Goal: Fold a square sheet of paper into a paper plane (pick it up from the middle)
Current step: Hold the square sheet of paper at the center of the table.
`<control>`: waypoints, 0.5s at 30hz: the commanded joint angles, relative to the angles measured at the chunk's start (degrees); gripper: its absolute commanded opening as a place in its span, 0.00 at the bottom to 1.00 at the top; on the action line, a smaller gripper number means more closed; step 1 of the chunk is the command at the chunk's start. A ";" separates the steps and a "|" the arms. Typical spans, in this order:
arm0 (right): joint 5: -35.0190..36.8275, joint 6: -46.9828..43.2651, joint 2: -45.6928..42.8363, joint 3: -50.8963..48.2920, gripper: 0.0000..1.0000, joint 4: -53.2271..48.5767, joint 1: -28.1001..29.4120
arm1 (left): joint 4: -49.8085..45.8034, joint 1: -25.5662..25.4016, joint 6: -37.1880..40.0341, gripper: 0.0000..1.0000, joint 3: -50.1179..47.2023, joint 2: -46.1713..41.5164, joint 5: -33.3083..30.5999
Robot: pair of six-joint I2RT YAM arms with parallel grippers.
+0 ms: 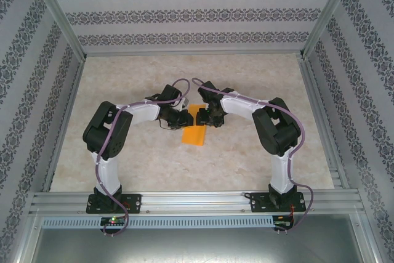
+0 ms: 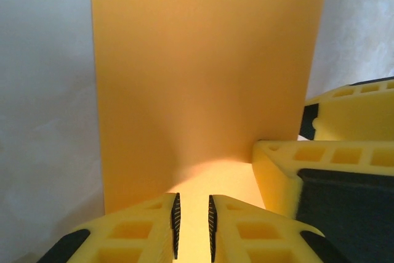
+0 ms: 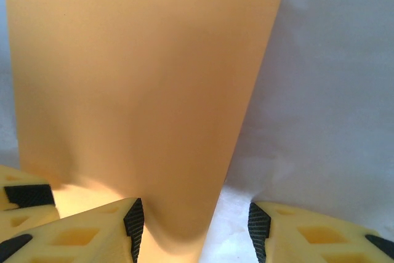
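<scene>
The square sheet of paper (image 1: 196, 133) is plain orange-yellow and lies at the middle of the table, with both grippers down on its far part. In the left wrist view the paper (image 2: 203, 72) lies flat, with a curved shadow edge near my left gripper (image 2: 193, 226). Its jaws stand a narrow gap apart, and bright paper fills that gap. My right gripper (image 3: 196, 226) is open over the sheet's edge; the paper (image 3: 135, 78) lies flat between its fingers, close to the left pad (image 3: 134, 220). From above, the left gripper (image 1: 184, 118) and right gripper (image 1: 212, 117) nearly touch.
The pale marbled table (image 1: 123, 164) is walled by patterned panels and metal posts. One yellow finger of the right gripper (image 2: 345, 152) crowds the left wrist view. A fingertip of the left gripper (image 3: 24, 198) sits beside the right one. Free room lies all round the sheet.
</scene>
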 commanded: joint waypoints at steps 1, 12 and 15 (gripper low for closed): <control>-1.01 0.49 4.88 -1.12 0.52 6.36 1.00 | 0.61 -0.80 1.48 0.23 1.50 1.59 0.51; -0.59 0.31 1.50 -1.62 0.54 5.77 0.60 | -4.72 -1.23 4.95 0.23 2.00 4.21 -5.25; -1.01 0.62 -1.11 -3.17 0.56 6.57 -0.09 | -5.46 -1.31 5.75 0.23 2.22 4.97 -6.34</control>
